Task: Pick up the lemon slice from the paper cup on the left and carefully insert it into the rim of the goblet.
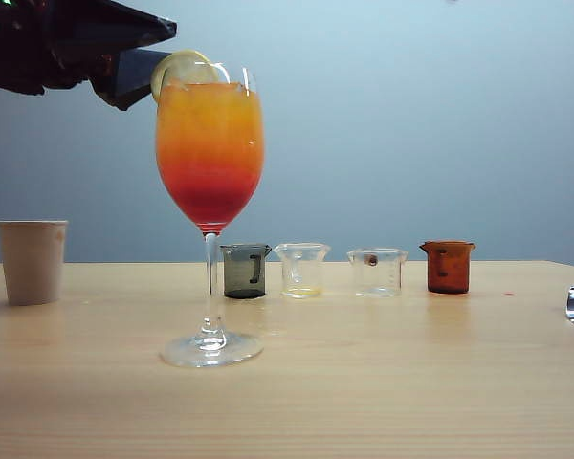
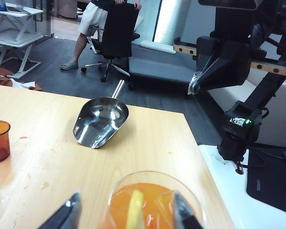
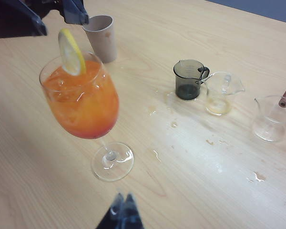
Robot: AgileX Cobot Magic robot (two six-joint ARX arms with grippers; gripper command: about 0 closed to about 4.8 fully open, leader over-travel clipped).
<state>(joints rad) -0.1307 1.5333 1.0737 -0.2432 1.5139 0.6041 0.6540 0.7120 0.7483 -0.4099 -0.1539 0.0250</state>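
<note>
Left gripper (image 2: pixel 124 214) hangs at the goblet (image 1: pixel 209 153) rim, dark fingers (image 2: pixel 62 217) spread wide either side of the lemon slice (image 2: pixel 135 207), gripping nothing. Thin yellow slice sits wedged upright on the clear glass rim, orange-to-red drink below. Right gripper (image 3: pixel 121 212) is off to the side above the table (image 1: pixel 364 402), tips together, empty; tips, body and arm visible. Beige paper cup (image 1: pixel 33 260) stands left. Shiny metal scoop (image 2: pixel 100 121) lies on the pale wood, cut off in the exterior view.

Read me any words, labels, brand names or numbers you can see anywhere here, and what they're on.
No text can be read.
White label on the black arm base by a green light: too blurred to read.
The paper cup, goblet and beakers show no print.
</note>
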